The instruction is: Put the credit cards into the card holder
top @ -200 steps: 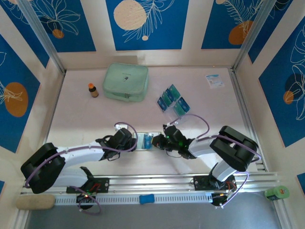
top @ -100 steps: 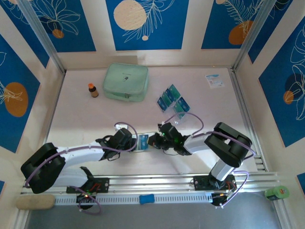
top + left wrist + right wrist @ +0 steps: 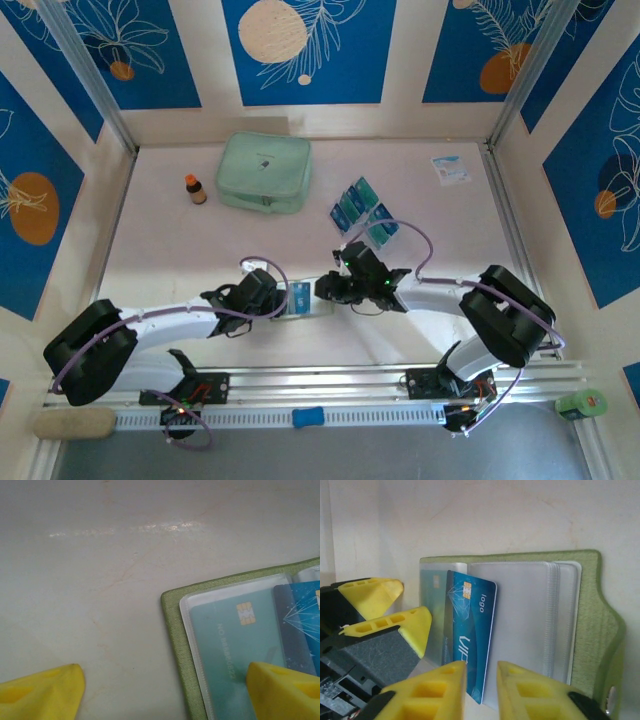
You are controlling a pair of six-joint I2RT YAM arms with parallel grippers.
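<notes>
The olive card holder (image 3: 300, 298) lies open on the table between my two grippers. Its green rim (image 3: 172, 630) frames clear sleeves, and a teal card (image 3: 235, 640) sits in the left sleeve. A blue card (image 3: 470, 635) rests partly in the middle of the holder (image 3: 590, 605), its lower end sticking out. My right gripper (image 3: 481, 690) stands just in front of that end, its jaws a little apart and not pinching the card. My left gripper (image 3: 162, 692) is wide open, with one fingertip (image 3: 285, 690) on the teal card's sleeve and the other on the table. Several loose credit cards (image 3: 362, 210) lie further back.
A pale mint zip pouch (image 3: 264, 172) and a small brown bottle (image 3: 195, 189) stand at the back left. A white-and-blue packet (image 3: 451, 168) lies at the back right. An aluminium rail (image 3: 330, 380) runs along the near edge.
My right gripper's jaws have parted slightly off the blue card, which now rests at the holder. The right arm's elbow has swung out to the right. The left arm has stayed put.
</notes>
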